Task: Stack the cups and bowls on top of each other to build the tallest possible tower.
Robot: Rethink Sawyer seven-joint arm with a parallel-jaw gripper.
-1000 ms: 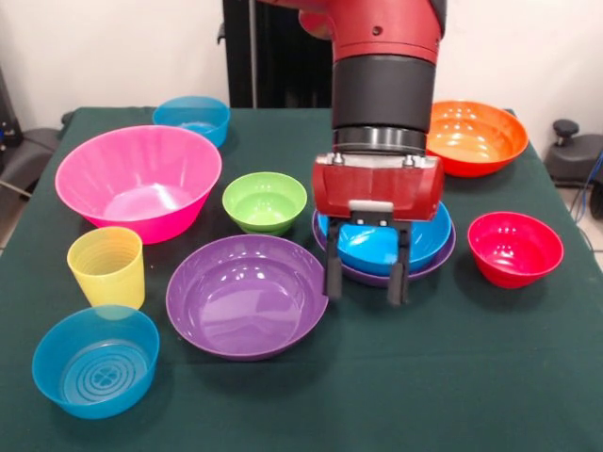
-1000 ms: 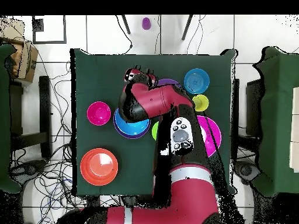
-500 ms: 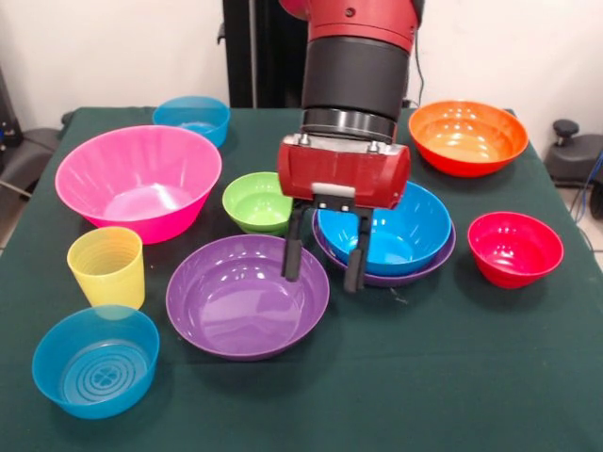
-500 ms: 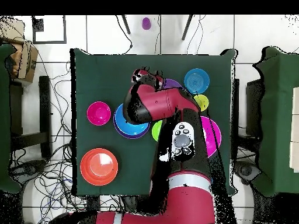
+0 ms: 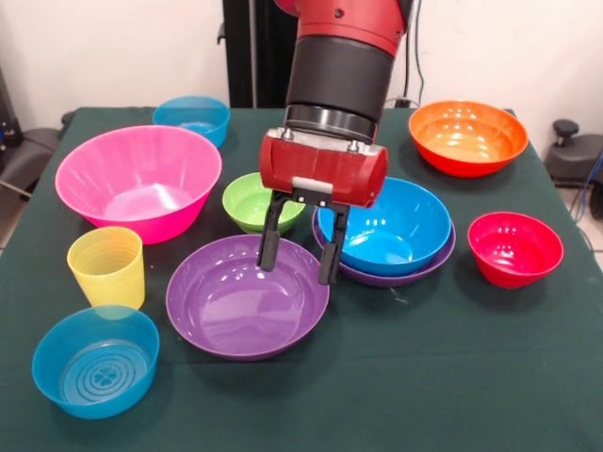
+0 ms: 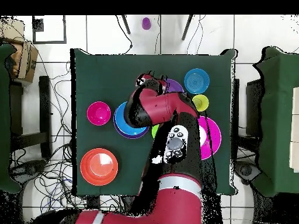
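Gripper (image 5: 300, 252) hung w/ fingers apart, empty, over far rim of the wide purple bowl (image 5: 247, 297) at bench (image 5: 452, 377) centre-front. Blue bowl (image 5: 386, 229) sat nested in a 2nd purple bowl (image 5: 377, 275) just beside. Green bowl (image 5: 252, 202) behind gripper. Ribbed yellow cup (image 5: 106, 266) stood upright near pink bowl (image 5: 138, 181).
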